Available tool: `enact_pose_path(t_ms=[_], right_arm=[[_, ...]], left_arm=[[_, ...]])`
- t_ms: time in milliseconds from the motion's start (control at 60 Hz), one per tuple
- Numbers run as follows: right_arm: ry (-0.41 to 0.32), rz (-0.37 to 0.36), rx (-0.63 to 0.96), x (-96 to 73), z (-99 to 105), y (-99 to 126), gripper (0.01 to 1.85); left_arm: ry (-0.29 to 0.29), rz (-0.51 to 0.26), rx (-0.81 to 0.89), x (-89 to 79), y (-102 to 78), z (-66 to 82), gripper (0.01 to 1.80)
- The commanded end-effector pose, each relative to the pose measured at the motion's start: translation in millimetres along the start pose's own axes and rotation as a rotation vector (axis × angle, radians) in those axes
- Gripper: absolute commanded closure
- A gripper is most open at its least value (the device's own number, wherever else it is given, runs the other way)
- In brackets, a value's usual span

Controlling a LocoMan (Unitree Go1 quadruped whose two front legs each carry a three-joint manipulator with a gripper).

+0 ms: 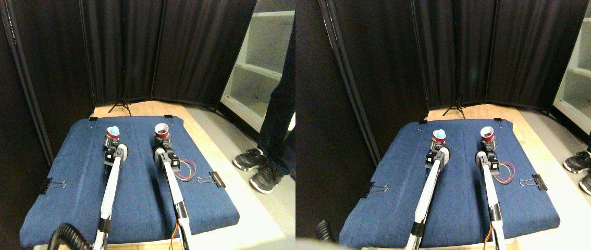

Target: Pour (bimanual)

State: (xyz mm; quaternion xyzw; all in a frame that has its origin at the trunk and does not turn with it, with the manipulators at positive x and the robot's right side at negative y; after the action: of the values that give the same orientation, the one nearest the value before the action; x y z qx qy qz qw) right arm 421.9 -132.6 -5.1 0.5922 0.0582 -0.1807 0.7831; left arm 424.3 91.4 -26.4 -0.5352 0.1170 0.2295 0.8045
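Black curtain panels (170,47) wall off the back, with a white shelf unit (261,62) off to the right and a person's dark trouser leg (280,104) and sneakers (256,169) standing beside it. The table (66,208) is covered in a blue cloth pinned down by binder clips (214,178).

Both arms stretch long and nearly straight from the bottom edge up toward the far end of the cloth. The left arm (110,192) leans slightly right as it goes, and the left claw (111,146) sits right up against a red cup (112,134) with something light blue in its mouth. The right arm (173,187) leans slightly left, and the right claw (162,144) sits at the base of a second red cup (162,130) with a white rim and dark inside. Both cups stand upright just beyond their claws, well apart from each other.

Honestly can't tell whether either claw is clenched on its cup or loose, too small here.

A loop of coloured wires (186,169) lies just right of the right arm.
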Motion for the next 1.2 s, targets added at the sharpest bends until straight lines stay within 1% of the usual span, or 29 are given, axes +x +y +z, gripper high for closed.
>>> enact_pose_path(t_ms=[17, 83, 117, 217, 333, 383, 417, 500, 533, 583, 700, 783, 817, 900, 967, 1000, 1017, 1033, 1050, 1083, 1100, 1133, 1183, 1200], right_arm=[[-0.013, 0.016, -0.009, 5.4, 0, -2, 1.53], [-0.017, 0.005, 0.004, 7.4, 0, -6, 1.53], [-0.029, -0.012, 0.004, 9.6, 0, -8, 1.53], [-0.035, -0.058, 0.039, 14.9, -1, -13, 1.53], [-0.038, -0.071, 0.030, 20.6, -1, -16, 1.53], [-0.036, -0.074, 0.035, 21.7, -1, -15, 1.53], [-0.037, -0.079, 0.035, 21.4, -2, -14, 1.53], [-0.034, -0.087, 0.038, 22.2, -3, -12, 1.53], [-0.022, -0.089, 0.047, 23.6, -3, -12, 1.53], [-0.024, -0.118, 0.054, 23.5, -5, -12, 1.53], [-0.036, -0.134, 0.042, 25.4, -7, -14, 1.53], [-0.033, -0.138, 0.050, 27.3, -7, -18, 1.53], [-0.030, -0.141, 0.041, 27.4, -7, -19, 1.53], [-0.020, -0.151, 0.080, 29.8, -5, -22, 1.53], [-0.010, -0.168, 0.095, 28.2, -4, -22, 1.53], [0.007, -0.170, 0.074, 27.2, -3, -22, 1.43], [0.009, -0.174, 0.063, 27.2, -2, -22, 1.41], [0.016, -0.177, 0.057, 26.7, -2, -21, 1.35], [0.021, -0.176, 0.060, 26.4, -2, -21, 1.31], [0.041, -0.189, 0.094, 25.5, -1, -21, 1.19], [0.041, -0.189, 0.094, 25.5, -1, -21, 1.19], [0.062, -0.198, 0.099, 25.4, 0, -21, 1.05], [0.074, -0.203, 0.106, 25.9, 1, -20, 0.96], [0.074, -0.203, 0.106, 25.9, 1, -20, 0.96]], left_arm=[[-0.019, 0.004, -0.029, 1.6, 1.3, -5.4, 1.48], [-0.023, 0.007, -0.033, 1.3, 2.4, -6.8, 1.48], [-0.013, 0.008, -0.035, 1.1, 3.3, -7.4, 1.48], [-0.011, 0.014, -0.034, -0.7, 3.9, -7.7, 1.48], [-0.014, 0.011, -0.021, -0.6, 4.2, -6.1, 1.48], [-0.014, 0.010, -0.021, -0.8, 4.3, -5.9, 1.48], [-0.001, 0.009, -0.023, -0.1, 5.0, -5.1, 1.48], [-0.001, 0.013, -0.024, 0.3, 6.1, -4.2, 1.48], [-0.006, 0.019, -0.033, 0.6, 7.2, -3.8, 1.48], [-0.005, 0.022, -0.030, 1.3, 8.7, -3.4, 1.48], [-0.016, 0.026, -0.039, 2.5, 12.0, -3.5, 1.48], [-0.049, 0.041, -0.041, 3.6, 15.9, -4.1, 1.48], [-0.050, 0.041, -0.036, 4.3, 17.2, -4.2, 1.48], [-0.050, 0.045, -0.031, 5.4, 20.7, -4.5, 1.48], [-0.052, 0.053, -0.034, 6.1, 22.0, -4.8, 1.48], [-0.060, 0.063, -0.028, 5.5, 21.5, -5.1, 1.29], [-0.061, 0.067, -0.031, 5.5, 21.6, -4.9, 1.22], [-0.060, 0.073, -0.030, 5.5, 21.5, -4.8, 1.10], [-0.058, 0.075, -0.027, 5.6, 21.4, -4.8, 1.04], [-0.055, 0.086, -0.040, 4.6, 20.4, -4.9, 0.79], [-0.055, 0.086, -0.040, 4.6, 20.4, -4.9, 0.79], [-0.051, 0.089, -0.043, 4.8, 20.0, -4.7, 0.62], [-0.048, 0.089, -0.048, 4.0, 18.9, -4.8, 0.52], [-0.048, 0.089, -0.048, 4.0, 18.9, -4.8, 0.52]])
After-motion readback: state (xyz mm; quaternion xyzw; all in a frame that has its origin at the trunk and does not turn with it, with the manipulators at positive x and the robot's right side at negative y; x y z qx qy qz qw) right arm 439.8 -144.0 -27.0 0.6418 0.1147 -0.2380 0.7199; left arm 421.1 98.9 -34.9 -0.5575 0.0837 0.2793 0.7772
